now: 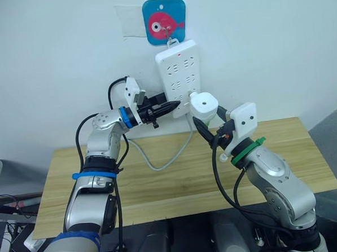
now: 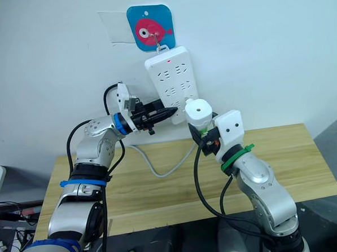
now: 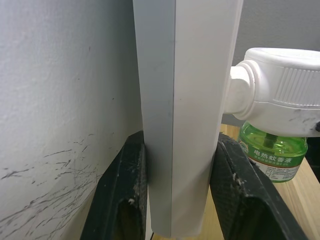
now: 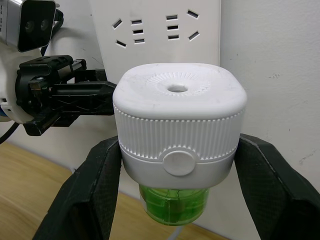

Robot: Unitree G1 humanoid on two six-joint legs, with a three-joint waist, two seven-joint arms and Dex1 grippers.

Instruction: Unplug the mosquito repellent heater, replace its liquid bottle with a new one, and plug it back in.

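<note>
White mosquito repellent heater point(image 4: 179, 122), green bottle point(image 4: 174, 204) beneath, upright against the power strip point(image 1: 178, 79).

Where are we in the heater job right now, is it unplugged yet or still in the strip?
Still early. The left end effector clamps the edge of the power strip to steady it. The right end effector grips the mosquito repellent heater, whose plug end sits against the strip; whether the pins are out, I cannot tell. The green liquid bottle is fitted underneath. Left: swapping the bottle and plugging back in.
</note>
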